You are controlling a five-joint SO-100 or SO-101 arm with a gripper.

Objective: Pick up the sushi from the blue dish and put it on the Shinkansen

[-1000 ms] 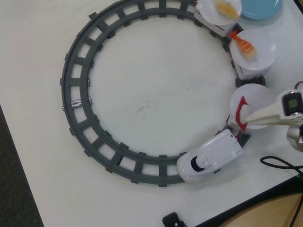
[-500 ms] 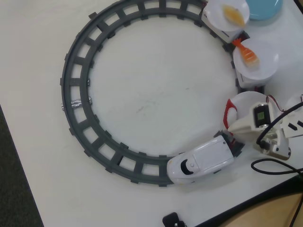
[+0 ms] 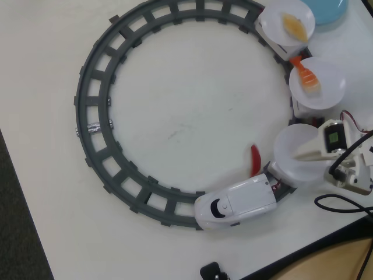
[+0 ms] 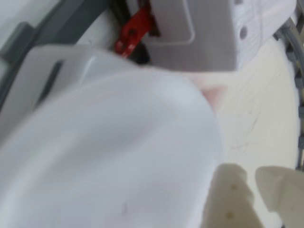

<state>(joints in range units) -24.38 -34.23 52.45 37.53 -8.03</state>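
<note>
In the overhead view the sushi (image 3: pixel 254 160), red side showing, lies on the table just inside the grey track (image 3: pixel 93 125), off the plates. It is close to the Shinkansen (image 3: pixel 236 204), whose white nose car sits at the bottom of the ring. The car right behind the nose carries a bare white plate (image 3: pixel 291 169). My gripper (image 3: pixel 298 156) reaches over that plate from the right. In the wrist view the gripper (image 4: pixel 251 173) shows two pale fingertips a little apart with only table between them. The blue dish (image 3: pixel 327 8) is cut by the top right edge.
Two more train plates follow along the track: one holds an orange piece (image 3: pixel 305 74), the other a pale yellow piece (image 3: pixel 294 26). A black cable (image 3: pixel 344 204) loops at the right beside the arm. The table's edge runs along the bottom right.
The train has rolled leftwards along the bottom of the ring. The sushi, at the gripper a second ago and then on the plate's rim, now lies on the table beside the track.
</note>
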